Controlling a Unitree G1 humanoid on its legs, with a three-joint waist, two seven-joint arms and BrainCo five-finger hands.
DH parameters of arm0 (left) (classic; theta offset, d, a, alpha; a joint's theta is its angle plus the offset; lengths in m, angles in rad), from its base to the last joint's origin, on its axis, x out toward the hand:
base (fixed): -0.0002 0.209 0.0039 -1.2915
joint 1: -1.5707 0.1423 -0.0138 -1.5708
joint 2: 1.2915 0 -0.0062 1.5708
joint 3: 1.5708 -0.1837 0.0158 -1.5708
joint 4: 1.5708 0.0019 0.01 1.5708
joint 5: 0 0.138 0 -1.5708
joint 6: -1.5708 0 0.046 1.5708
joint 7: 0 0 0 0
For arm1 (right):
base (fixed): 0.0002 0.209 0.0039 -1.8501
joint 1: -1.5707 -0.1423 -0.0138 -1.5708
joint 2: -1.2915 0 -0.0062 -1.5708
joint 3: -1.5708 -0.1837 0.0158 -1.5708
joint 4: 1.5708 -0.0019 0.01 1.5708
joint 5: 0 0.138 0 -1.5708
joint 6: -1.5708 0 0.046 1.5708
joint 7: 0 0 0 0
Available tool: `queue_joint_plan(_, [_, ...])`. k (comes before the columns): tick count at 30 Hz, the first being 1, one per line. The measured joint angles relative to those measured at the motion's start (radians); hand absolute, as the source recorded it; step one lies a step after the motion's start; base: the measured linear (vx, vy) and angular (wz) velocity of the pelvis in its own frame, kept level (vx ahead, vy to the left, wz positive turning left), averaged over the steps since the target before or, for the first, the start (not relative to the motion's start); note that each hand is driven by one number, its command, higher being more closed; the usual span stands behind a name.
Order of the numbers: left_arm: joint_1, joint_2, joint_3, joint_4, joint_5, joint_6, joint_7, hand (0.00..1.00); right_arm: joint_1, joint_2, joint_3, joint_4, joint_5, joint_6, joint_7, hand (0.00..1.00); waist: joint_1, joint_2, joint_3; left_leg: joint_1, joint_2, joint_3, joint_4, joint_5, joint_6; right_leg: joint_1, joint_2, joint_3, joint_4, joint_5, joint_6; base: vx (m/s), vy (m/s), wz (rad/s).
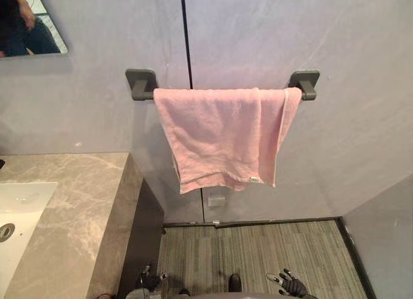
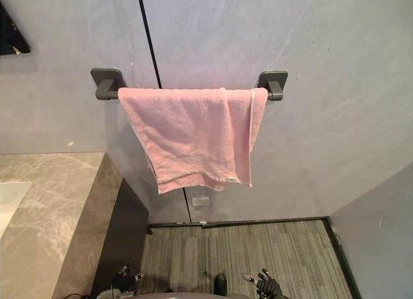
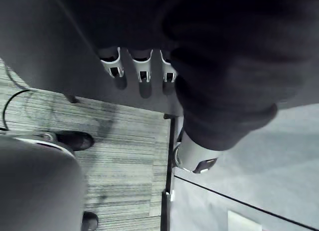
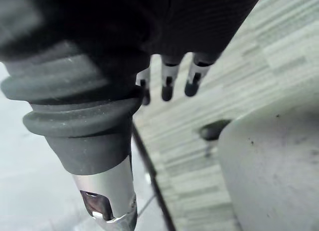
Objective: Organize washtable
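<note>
A pink towel point(image 1: 222, 134) hangs folded over a dark wall rail point(image 1: 303, 84), its lower edge slanting down to the left. The marble washtable point(image 1: 77, 208) with a white sink point(image 1: 16, 212) stands at the left. Both hands hang low near the floor, far below the towel. My left hand point(image 1: 150, 279) is beside the dark cabinet side, its fingers point(image 3: 143, 71) straight and holding nothing. My right hand point(image 1: 292, 285) hangs over the striped floor, its fingers point(image 4: 167, 86) relaxed and empty.
A mirror corner point(image 1: 32, 21) at the upper left reflects a person. The dark cabinet side point(image 1: 145, 228) drops below the counter. Grey striped floor point(image 1: 258, 254) runs to the wall, with a grey partition point(image 1: 387, 241) at the right.
</note>
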Motion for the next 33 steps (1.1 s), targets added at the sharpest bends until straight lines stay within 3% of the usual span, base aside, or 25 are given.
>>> queue_joint_plan(4, [-0.042,-0.008,-0.002,0.002,-0.070,0.018,0.014,0.00,-0.023,-0.004,0.021,0.001,-0.032,0.004,-0.036,0.00,-0.002,-0.004,0.007,-0.097,0.003,-0.065,0.017,0.020,-0.024,-0.068,-0.002,-0.065,0.006,0.004,-0.009,0.00,-0.012,0.47])
queue_joint_plan(6, [-0.040,-0.013,-0.011,0.003,-0.097,0.019,0.029,0.00,-0.023,-0.002,0.031,-0.001,-0.031,0.005,-0.049,0.00,-0.006,-0.004,0.008,-0.115,0.011,-0.086,0.028,0.035,-0.038,-0.073,0.000,-0.091,0.007,0.016,-0.047,0.06,-0.004,0.36])
queue_joint_plan(7, [-0.038,-0.014,-0.012,0.003,-0.098,0.018,0.028,0.00,-0.023,0.002,0.029,-0.002,-0.032,0.005,-0.051,0.00,-0.006,-0.010,0.012,-0.118,0.012,-0.073,0.075,0.015,-0.041,-0.072,-0.006,-0.093,0.008,0.014,-0.058,0.04,0.032,0.03])
queue_joint_plan(8, [-0.039,-0.016,-0.008,-0.011,-0.116,0.015,0.028,0.00,-0.021,0.006,0.024,-0.002,-0.033,0.005,-0.055,0.00,0.002,-0.024,0.024,-0.125,0.023,-0.017,0.277,-0.061,-0.031,-0.055,-0.017,-0.087,0.038,-0.001,-0.074,0.09,0.017,-0.16])
queue_joint_plan(9, [-0.031,-0.016,-0.012,-0.021,-0.115,0.013,0.029,0.00,-0.008,0.010,0.022,-0.006,-0.030,0.000,-0.067,0.00,-0.005,-0.040,0.032,-0.095,0.030,0.016,0.411,-0.089,-0.028,-0.016,-0.026,-0.072,0.053,-0.015,-0.068,0.10,0.005,-0.23])
queue_joint_plan(10, [-0.024,-0.021,-0.016,-0.025,-0.115,0.009,0.028,0.00,-0.004,0.015,0.020,-0.010,-0.029,-0.003,-0.072,0.00,-0.008,-0.036,0.032,-0.076,0.034,0.023,0.439,-0.089,-0.029,-0.003,-0.025,-0.064,0.053,-0.017,-0.066,0.08,0.059,-0.20])
queue_joint_plan(11, [-0.014,-0.040,-0.049,-0.026,-0.115,0.003,0.028,0.00,-0.002,0.003,0.019,-0.018,-0.027,-0.009,-0.088,0.00,-0.031,0.003,0.017,-0.018,0.056,0.048,0.433,-0.107,-0.063,0.009,0.001,-0.055,0.054,-0.019,-0.061,-0.01,0.099,-0.22])
queue_joint_plan(14, [-0.012,-0.046,-0.111,-0.026,-0.113,0.003,0.027,0.00,-0.002,0.004,0.020,-0.020,-0.016,-0.012,-0.092,0.00,-0.025,0.020,0.016,0.066,0.067,0.099,0.334,-0.151,-0.071,-0.003,0.025,-0.020,0.070,-0.012,-0.053,-0.11,0.141,-0.46])
queue_joint_plan(17, [-0.009,-0.046,-0.200,-0.034,-0.050,-0.007,0.020,0.00,-0.002,0.004,0.033,-0.044,-0.010,-0.019,-0.092,0.00,-0.036,0.035,0.016,0.113,0.059,0.122,0.187,-0.190,-0.049,-0.068,0.042,0.004,0.129,-0.013,-0.021,-0.20,0.167,-0.30])
queue_joint_plan(18, [-0.026,-0.041,-0.232,-0.044,-0.033,-0.009,0.020,0.00,-0.004,0.001,0.052,-0.065,-0.015,-0.024,-0.092,0.00,-0.045,0.030,0.033,0.109,0.050,0.124,0.164,-0.215,-0.024,-0.112,0.038,0.010,0.176,-0.016,-0.011,-0.29,0.154,-0.25])
queue_joint_plan(19, [-0.042,-0.022,-0.253,-0.056,-0.015,-0.011,0.018,0.00,-0.006,0.007,0.073,-0.090,-0.035,-0.024,-0.094,0.00,-0.044,0.007,0.059,0.097,0.025,0.135,0.168,-0.212,-0.016,-0.156,0.011,0.024,0.242,-0.032,0.017,-0.31,0.131,-0.27])
queue_joint_plan(21, [-0.042,-0.016,-0.290,-0.067,0.003,-0.011,0.018,0.00,0.000,0.004,0.107,-0.125,-0.049,-0.025,-0.100,0.00,-0.046,-0.002,0.065,0.077,0.007,0.168,0.202,-0.210,0.016,-0.200,-0.028,0.017,0.318,-0.067,0.047,-0.32,0.081,-0.25])
queue_joint_plan(24, [-0.032,-0.015,-0.308,-0.084,0.002,-0.010,0.021,0.00,0.000,-0.009,0.152,-0.159,-0.098,-0.025,-0.102,0.00,-0.039,0.010,0.065,0.058,0.006,0.179,0.261,-0.220,0.036,-0.286,-0.153,-0.091,0.724,-0.214,0.009,-0.15,0.030,-0.05])
queue_joint_plan(26, [-0.014,-0.013,-0.311,-0.097,-0.005,-0.011,0.020,0.00,-0.001,-0.019,0.181,-0.158,-0.124,-0.026,-0.102,0.00,-0.033,0.010,0.065,0.054,0.007,0.165,0.275,-0.217,0.038,-0.256,-0.232,-0.091,0.896,-0.252,0.004,-0.04,-0.072,0.24])
queue_joint_plan(27, [-0.009,-0.009,-0.311,-0.102,-0.020,-0.011,0.021,0.00,0.001,-0.020,0.191,-0.152,-0.142,-0.023,-0.102,0.00,-0.024,0.006,0.061,0.045,0.002,0.154,0.285,-0.215,0.035,-0.196,-0.283,-0.088,0.907,-0.256,0.015,-0.02,-0.160,0.18])
queue_joint_plan(28, [-0.003,0.003,-0.304,-0.101,-0.039,-0.010,0.022,0.00,-0.002,-0.021,0.201,-0.149,-0.155,-0.020,-0.101,0.00,-0.023,-0.008,0.051,0.033,-0.007,0.140,0.282,-0.196,0.029,-0.173,-0.284,-0.102,0.853,-0.279,0.053,-0.02,-0.162,0.23])
queue_joint_plan(31, [0.015,-0.022,-0.306,-0.099,-0.042,-0.010,0.021,0.00,0.012,-0.031,0.200,-0.152,-0.156,-0.020,-0.104,0.00,-0.021,0.024,0.025,0.036,-0.015,0.113,0.184,-0.094,0.043,-0.094,-0.236,-0.115,0.671,-0.281,0.058,-0.03,-0.107,0.38])
queue_joint_plan(33, [0.019,-0.019,-0.303,-0.111,-0.050,-0.022,0.022,0.00,0.003,-0.042,0.231,-0.148,-0.157,-0.015,-0.109,0.00,0.011,0.010,0.029,-0.018,-0.017,0.078,0.225,-0.041,0.028,-0.033,-0.227,-0.086,0.526,-0.307,0.105,-0.07,-0.155,0.43])
